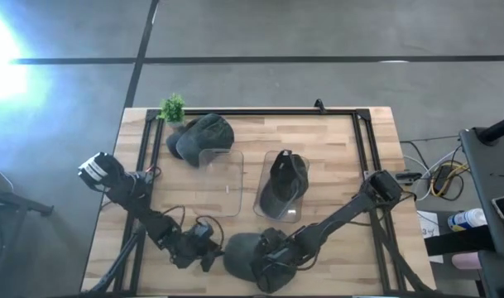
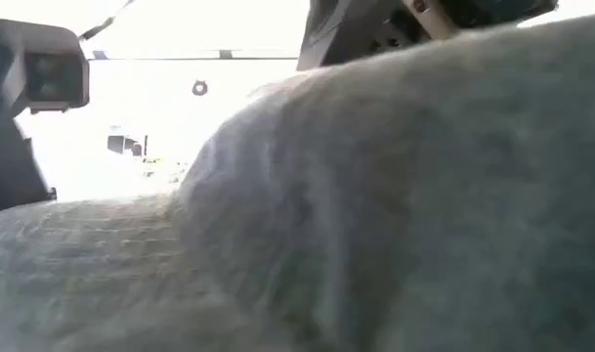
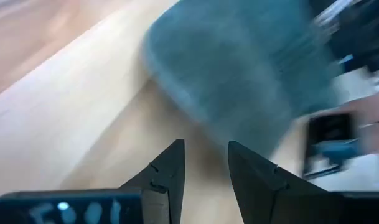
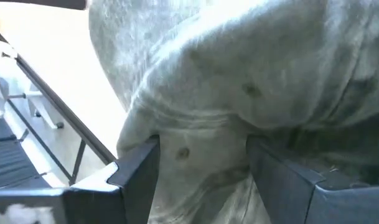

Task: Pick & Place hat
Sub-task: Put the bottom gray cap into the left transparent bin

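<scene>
grey hat in right gripper, cap in tray

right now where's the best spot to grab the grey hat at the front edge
By the bunched crown fabric, from the right side, where the right pincer already straddles a fold of the grey hat. The soft crown gathers between the fingers; the left pincer sits open beside it.

On my feed both arms are dark, built of slim jointed links. The left arm carries a white-capped joint housing at its upper end and thin black cabling along its links. The right arm shows a blocky dark joint housing. The left gripper has two black wedge-shaped fingers with stepped inner edges; behind them sits a dark body bearing pale lettering I cannot read. The right gripper has broad, flat, dark fingers with square corners.
</scene>
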### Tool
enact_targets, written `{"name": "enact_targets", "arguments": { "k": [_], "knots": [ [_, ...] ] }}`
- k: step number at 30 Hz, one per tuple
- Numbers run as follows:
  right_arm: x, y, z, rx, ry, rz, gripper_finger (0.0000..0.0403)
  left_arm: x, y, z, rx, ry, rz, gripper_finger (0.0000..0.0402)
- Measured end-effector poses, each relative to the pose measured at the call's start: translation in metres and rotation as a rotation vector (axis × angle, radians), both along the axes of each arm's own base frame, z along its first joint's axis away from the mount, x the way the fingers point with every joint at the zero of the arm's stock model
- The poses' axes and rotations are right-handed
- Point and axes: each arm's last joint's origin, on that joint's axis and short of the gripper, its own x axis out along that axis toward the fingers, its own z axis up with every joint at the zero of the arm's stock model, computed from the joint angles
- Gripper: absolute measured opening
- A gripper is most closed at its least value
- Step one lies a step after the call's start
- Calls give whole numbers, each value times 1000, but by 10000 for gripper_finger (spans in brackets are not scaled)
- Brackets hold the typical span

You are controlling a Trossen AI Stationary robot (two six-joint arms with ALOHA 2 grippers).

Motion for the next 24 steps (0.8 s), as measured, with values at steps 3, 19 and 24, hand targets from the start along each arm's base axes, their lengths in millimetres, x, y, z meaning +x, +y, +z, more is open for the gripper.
{"name": "enact_targets", "arguments": {
  "k": [3,19,24],
  "knots": [
    [0,0,0,-6,-2,10,233,-3,-1,-2,2,28,17,115],
    [3,-2,-8,-11,11,11,233,13,12,2,49,-31,8,115],
    [3,-1,-8,-5,12,12,233,3,10,-5,24,61,22,115]
  ]
}}
